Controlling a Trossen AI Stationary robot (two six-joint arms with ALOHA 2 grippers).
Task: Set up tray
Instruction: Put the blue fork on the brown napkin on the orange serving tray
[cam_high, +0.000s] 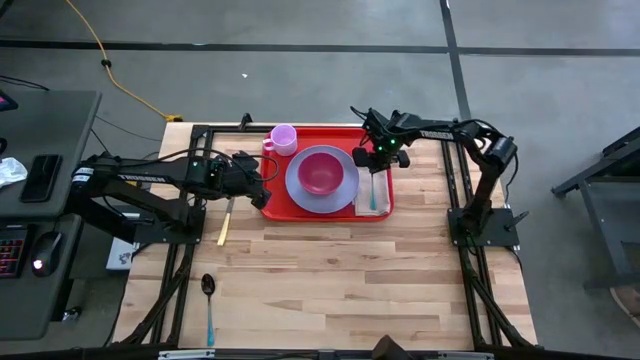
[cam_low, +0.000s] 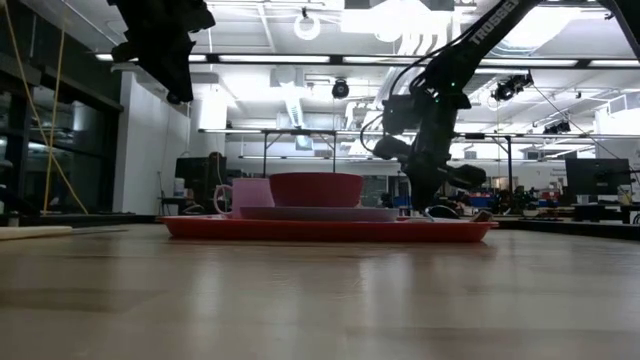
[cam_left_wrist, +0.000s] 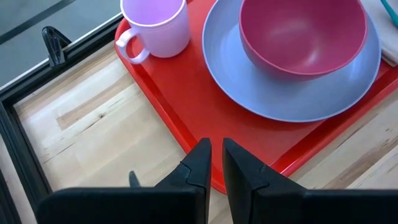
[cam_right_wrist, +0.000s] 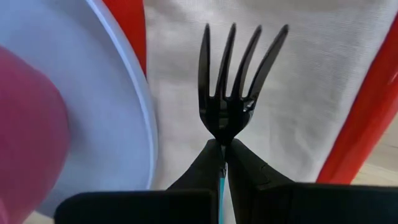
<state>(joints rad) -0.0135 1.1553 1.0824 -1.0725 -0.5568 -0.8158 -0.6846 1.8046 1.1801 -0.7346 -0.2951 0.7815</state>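
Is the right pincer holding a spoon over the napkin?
No. The right pincer is shut on a black fork, its tines showing above the tan napkin on the red tray.

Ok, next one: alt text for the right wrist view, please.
The right hand is shut on a black fork, tines pointing away, held over a tan napkin. The lavender plate with a pink bowl lies on one side, the red tray rim on the other.

bowl (cam_high: 320, 171) on plate (cam_high: 345, 186), plate on tray (cam_high: 280, 207)
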